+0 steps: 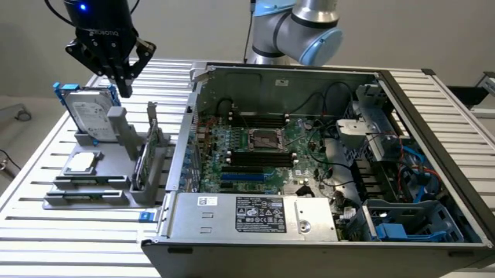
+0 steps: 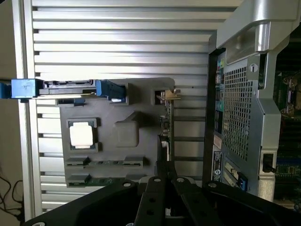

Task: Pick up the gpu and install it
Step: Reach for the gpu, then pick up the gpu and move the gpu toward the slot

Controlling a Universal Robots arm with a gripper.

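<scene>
Exterior view: the gripper (image 1: 124,88), fingers pressed together and holding nothing, hangs above the grey holder (image 1: 85,200) on the slatted table (image 1: 77,231), where the gpu (image 1: 143,159) stands on edge beside the open computer case (image 1: 309,256)

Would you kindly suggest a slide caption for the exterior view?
Shut tool hovers above the grey holder where the gpu stands on edge, beside the open computer case.

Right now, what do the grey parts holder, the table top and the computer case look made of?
Parts holder: matte grey plastic, probably printed; dull, blocky, no glare.
Table top: bare aluminium, likely; pale ribbed slats with a soft sheen.
Computer case: sheet metal, grey satin; thin folded walls, perforated back panel.
</scene>
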